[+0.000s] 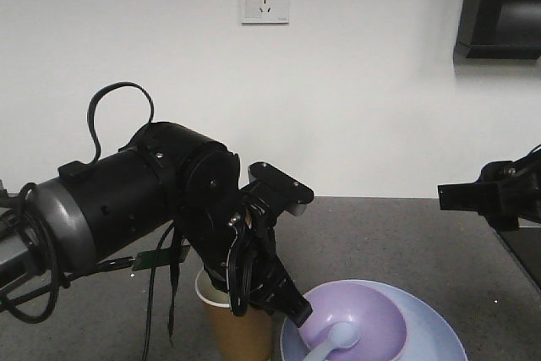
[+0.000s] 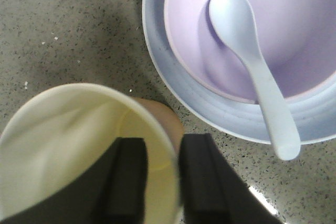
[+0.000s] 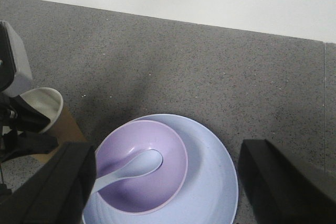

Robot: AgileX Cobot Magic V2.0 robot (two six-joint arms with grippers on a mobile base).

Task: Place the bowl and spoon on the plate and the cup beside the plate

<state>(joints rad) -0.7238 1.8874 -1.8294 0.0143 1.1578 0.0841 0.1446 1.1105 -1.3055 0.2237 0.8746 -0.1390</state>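
The bowl (image 3: 142, 166) sits on the plate (image 3: 210, 182) with the spoon (image 2: 252, 66) in it, so only the cup (image 2: 79, 145) remains: at the plate's 8 o'clock in the left wrist view, its rim between the left hand's open fingers, while the right hand (image 3: 163, 182) hovers released.

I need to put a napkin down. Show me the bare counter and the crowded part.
Bare counter runs from the plate back to the wall, and to the left behind the cup. It is crowded where the left gripper's open fingers straddle the cup's rim right beside the plate, which holds the bowl and spoon.
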